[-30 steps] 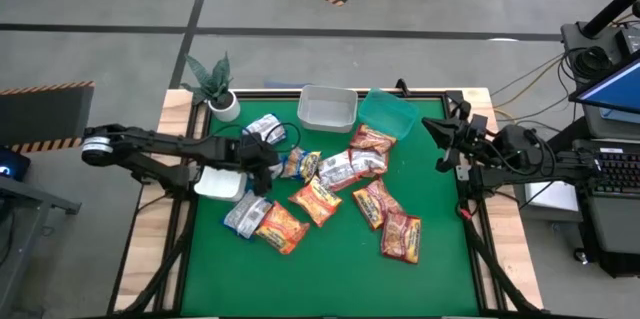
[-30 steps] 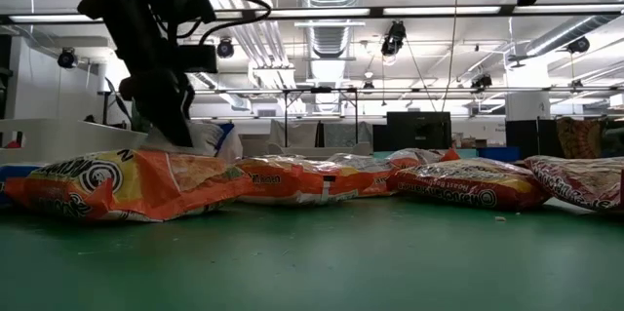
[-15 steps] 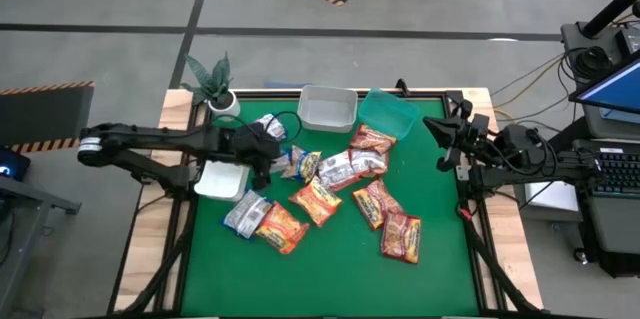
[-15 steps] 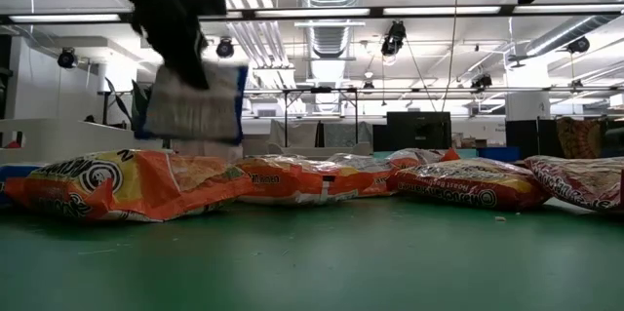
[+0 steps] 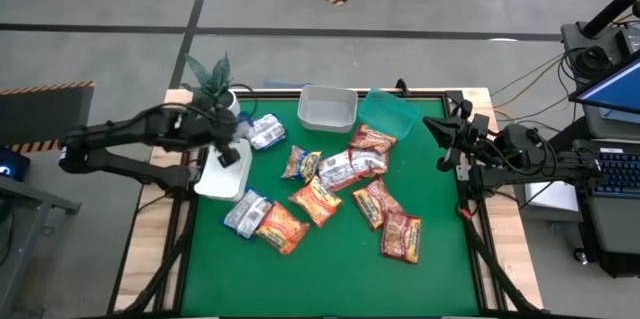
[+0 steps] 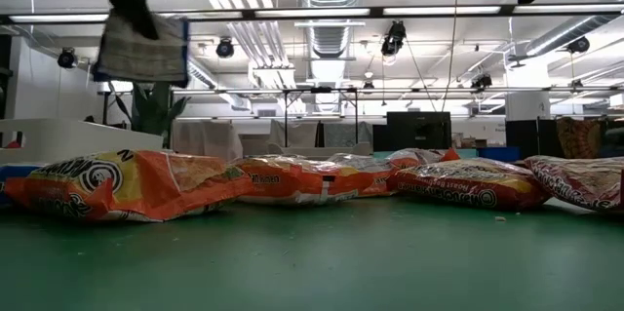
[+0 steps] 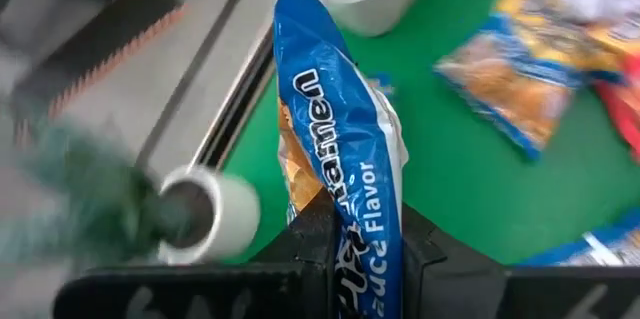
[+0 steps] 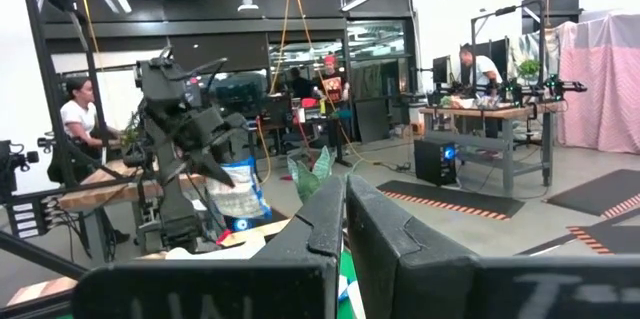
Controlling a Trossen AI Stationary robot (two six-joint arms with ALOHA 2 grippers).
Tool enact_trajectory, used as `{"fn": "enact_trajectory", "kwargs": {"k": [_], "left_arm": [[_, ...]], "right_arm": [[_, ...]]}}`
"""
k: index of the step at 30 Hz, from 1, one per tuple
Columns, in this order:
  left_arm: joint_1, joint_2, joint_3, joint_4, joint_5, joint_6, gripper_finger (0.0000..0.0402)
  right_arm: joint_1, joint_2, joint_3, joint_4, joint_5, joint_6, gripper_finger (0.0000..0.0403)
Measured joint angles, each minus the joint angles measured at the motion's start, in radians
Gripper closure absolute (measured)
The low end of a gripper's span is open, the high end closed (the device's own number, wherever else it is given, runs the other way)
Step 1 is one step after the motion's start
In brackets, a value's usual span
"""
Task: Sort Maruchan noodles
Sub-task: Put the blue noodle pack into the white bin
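Two arms in view. Left hand (image 5: 232, 146) is up off the green surface (image 5: 330, 259), at its left edge near the white tub (image 5: 222, 179) and potted plant (image 5: 212, 84). Its fingers are pinched nearly together on one blue-and-white ramen packet (image 7: 345, 174), gripped by its upper end; the packet reaches out from the fingers in the wrist view and hangs high in the air in the low view.

Right hand (image 5: 441, 139) waits at the surface's right edge, fingers fully together, holding nothing.

Other noodle packets (image 5: 335, 191) lie scattered flat across the middle of the surface: orange ones and dark red ones mixed, with blue-and-white ones among them. One blue-and-white packet lies just beside the plant pot.

Clear tub (image 5: 327, 107) and teal tub (image 5: 387, 114) sit side by side at the far edge.
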Motion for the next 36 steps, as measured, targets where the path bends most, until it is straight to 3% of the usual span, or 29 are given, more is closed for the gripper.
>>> {"fn": "enact_trajectory", "kwargs": {"k": [9, 12, 16, 26, 36], "left_arm": [[0.002, -0.052, -0.064, -0.053, -0.03, -0.636, 0.0375], [0.001, -0.029, -0.076, -0.122, 0.054, -0.72, 0.0375], [0.002, 0.007, -0.079, -0.255, 0.057, -0.872, 0.0375], [0.001, 0.108, -0.183, -0.141, 0.036, -0.944, 0.0375], [-0.001, 0.205, -0.254, 0.023, 0.087, -0.936, 0.0375]], "right_arm": [[0.0, 0.0, 0.0, 0.0, 0.0, 0.0, 0.0394], [0.0, 0.0, 0.0, 0.001, 0.0, 0.0, 0.0394], [0.0, 0.0, 0.0, 0.001, 0.0, 0.0, 0.0394], [0.0, 0.0, 0.012, -0.009, 0.0, -0.003, 0.0394], [0.0, 0.0, 0.012, -0.008, 0.0, -0.014, 0.0394]]}}
